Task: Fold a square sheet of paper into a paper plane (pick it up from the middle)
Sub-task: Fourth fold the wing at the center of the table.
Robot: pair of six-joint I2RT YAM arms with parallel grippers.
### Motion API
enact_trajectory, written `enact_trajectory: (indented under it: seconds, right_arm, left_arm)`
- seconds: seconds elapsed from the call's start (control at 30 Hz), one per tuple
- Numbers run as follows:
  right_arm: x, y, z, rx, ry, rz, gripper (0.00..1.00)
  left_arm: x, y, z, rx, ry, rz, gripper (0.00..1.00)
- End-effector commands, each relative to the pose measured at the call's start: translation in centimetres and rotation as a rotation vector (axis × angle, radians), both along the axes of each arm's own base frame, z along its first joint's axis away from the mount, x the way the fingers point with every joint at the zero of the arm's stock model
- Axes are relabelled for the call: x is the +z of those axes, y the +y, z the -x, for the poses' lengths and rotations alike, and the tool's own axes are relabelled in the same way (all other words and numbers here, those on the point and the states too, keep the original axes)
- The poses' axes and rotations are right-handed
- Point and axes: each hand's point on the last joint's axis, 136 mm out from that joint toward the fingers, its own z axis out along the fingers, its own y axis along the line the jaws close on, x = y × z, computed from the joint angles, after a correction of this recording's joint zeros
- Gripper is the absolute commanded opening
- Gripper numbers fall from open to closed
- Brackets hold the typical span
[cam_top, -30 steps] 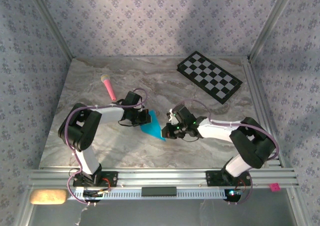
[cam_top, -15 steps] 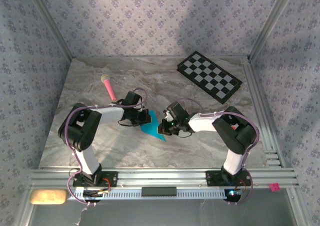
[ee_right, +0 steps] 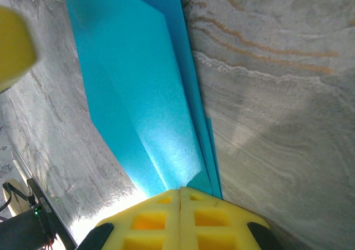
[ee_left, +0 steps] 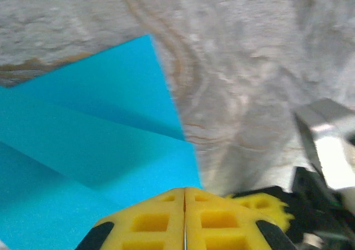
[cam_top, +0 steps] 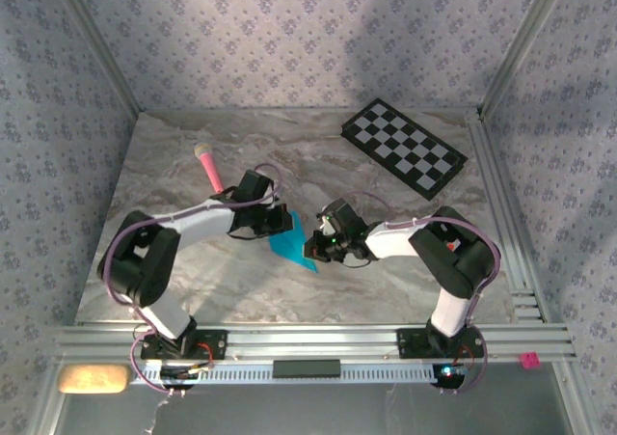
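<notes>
paper [cam_top: 292, 245]: bright cyan, folded. it lies flat about mid-table between the two grippers and narrows to a point toward the near edge.
folds, left wrist view: the paper [ee_left: 83, 150] shows overlapping flaps with slanted creases, and one corner points out over the bare marble.
folds, right wrist view: the paper [ee_right: 138, 95] is a long strip of stacked layers, with its straight edges running side by side.
left gripper [cam_top: 281, 225]: at the paper's far left side. in its own view [ee_left: 184, 190] the yellow fingers [ee_left: 150, 222] are pressed together with no gap, and the tips sit over the sheet's edge. whether a layer is nipped between them cannot be told.
right gripper [cam_top: 314, 251]: at the paper's right edge, close to the point. in its own view [ee_right: 180, 190] the fingers [ee_right: 213, 225] are pressed together along a closed seam. the layered edges run right up to the tips, and whether any layer is caught cannot be told.
arms: both reach inward from their bases. the grippers are near each other but apart, with the paper between them.
table [cam_top: 241, 290]: grey-brown marbled top.
stick [cam_top: 209, 168]: pink with a pale tip, on the far left of the table, apart from the paper and just beyond the left arm.
checkerboard [cam_top: 404, 148]: black and white, at the far right, well apart from the paper.
</notes>
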Motion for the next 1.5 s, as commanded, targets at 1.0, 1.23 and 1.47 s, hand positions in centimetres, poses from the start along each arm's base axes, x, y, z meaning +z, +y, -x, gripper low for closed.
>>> enact_trajectory:
  seconds: [1.0,1.23,1.47]
  right_arm:
    - [-5.6,-4.0,3.4,-0.038,0.156,0.219,0.00]
    - [-5.9,-4.3,3.7,-0.033,0.163,0.233,0.00]
    - [-6.0,-4.6,3.8,-0.034,0.163,0.241,0.00]
  left_arm:
    - [-5.3,-1.5,4.2,0.007,0.105,0.068,0.00]
    - [-7.4,1.4,3.1,0.040,0.094,-0.061,0.00]
    - [-7.0,3.0,1.0,0.086,0.074,-0.063,0.00]
